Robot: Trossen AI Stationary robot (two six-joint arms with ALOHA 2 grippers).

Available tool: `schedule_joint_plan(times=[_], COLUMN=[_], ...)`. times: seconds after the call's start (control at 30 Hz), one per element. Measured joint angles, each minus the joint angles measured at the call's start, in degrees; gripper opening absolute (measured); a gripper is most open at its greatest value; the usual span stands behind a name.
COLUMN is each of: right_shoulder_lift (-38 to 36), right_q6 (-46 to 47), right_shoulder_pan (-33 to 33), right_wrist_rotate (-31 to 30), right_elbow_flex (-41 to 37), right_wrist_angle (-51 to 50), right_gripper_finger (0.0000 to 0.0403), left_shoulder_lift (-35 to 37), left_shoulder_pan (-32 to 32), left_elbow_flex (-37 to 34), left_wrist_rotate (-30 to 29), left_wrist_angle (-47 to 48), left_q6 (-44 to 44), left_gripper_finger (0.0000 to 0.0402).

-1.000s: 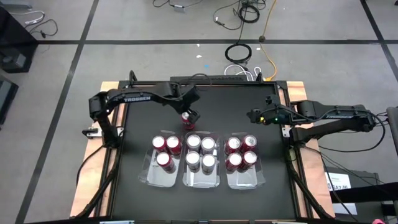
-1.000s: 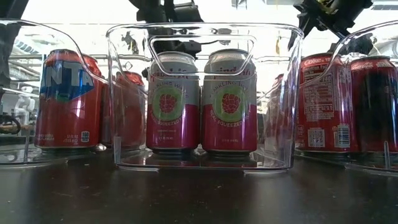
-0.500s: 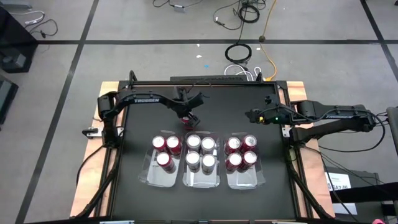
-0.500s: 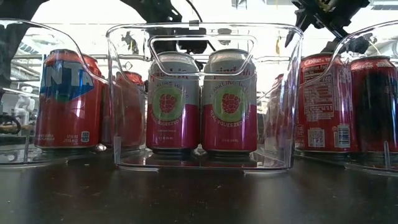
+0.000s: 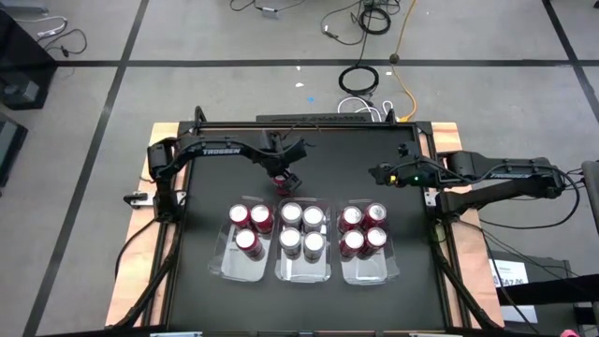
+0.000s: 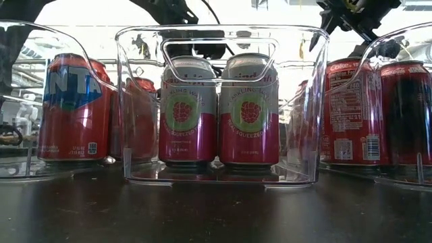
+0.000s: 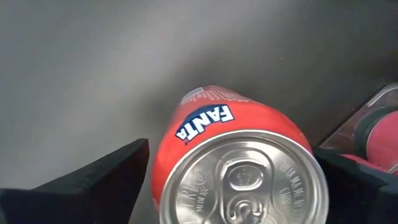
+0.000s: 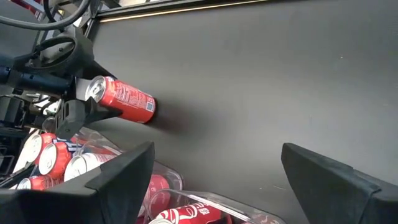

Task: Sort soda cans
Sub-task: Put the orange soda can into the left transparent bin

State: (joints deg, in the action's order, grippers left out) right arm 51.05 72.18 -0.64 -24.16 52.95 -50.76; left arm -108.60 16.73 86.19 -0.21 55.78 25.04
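Black desk (image 5: 206, 187) carries three clear trays in a row near its front edge: the left tray (image 5: 241, 265) holds three cans, the middle tray (image 5: 302, 268) four, the right tray (image 5: 367, 270) four. Behind the middle tray, the left gripper (image 5: 284, 175) stands wide about a red Fanta can (image 7: 239, 168); its wrist view shows a finger at each side of the can's top, contact unclear. The low view shows labels: raspberry cans (image 6: 217, 111) in the middle tray. The right gripper (image 5: 378, 173) hangs open and empty by the right edge.
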Motion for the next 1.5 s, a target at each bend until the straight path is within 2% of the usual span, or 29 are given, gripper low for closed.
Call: schedule_joint_plan(times=[0.23,0.5,0.77,0.97,1.1,1.23,1.4,1.5], right_shoulder_lift=[0.0,0.0,0.0,0.6,1.4,2.3,3.0,3.4], right_q6=[-0.4,-1.3,-1.8,-1.0,-1.1,-1.2,-0.8,-0.6], right_shoulder_pan=[0.0,0.0,0.0,0.0,0.0,0.0,0.0,0.0], right_wrist_rotate=[0.0,0.0,0.0,0.1,0.2,0.3,0.5,0.5], right_elbow_flex=[0.0,0.0,0.0,0.0,0.0,0.0,0.0,0.0], right_wrist_angle=[0.0,0.0,-0.1,0.1,1.6,3.5,4.6,6.0], right_gripper_finger=[0.0343,0.0343,0.0343,0.0343,0.0343,0.0343,0.0343,0.0343], left_shoulder_lift=[0.0,2.5,15.9,29.1,36.3,42.3,47.7,48.6], left_shoulder_pan=[0.0,0.0,-0.1,-3.2,-7.8,-15.0,-27.3,-35.4], left_elbow_flex=[0.0,-0.2,-0.1,0.0,-0.2,-3.8,-10.3,-13.9], left_wrist_rotate=[0.0,-1.1,-8.1,-12.2,-13.6,-14.4,-13.1,-12.9], left_wrist_angle=[0.1,1.1,5.6,15.6,24.7,29.7,30.3,28.9], left_q6=[-1.4,-1.5,1.4,8.6,15.2,24.0,37.5,45.9], left_gripper_finger=[0.0311,0.0313,0.0329,0.0331,0.0332,0.0333,0.0333,0.0333])
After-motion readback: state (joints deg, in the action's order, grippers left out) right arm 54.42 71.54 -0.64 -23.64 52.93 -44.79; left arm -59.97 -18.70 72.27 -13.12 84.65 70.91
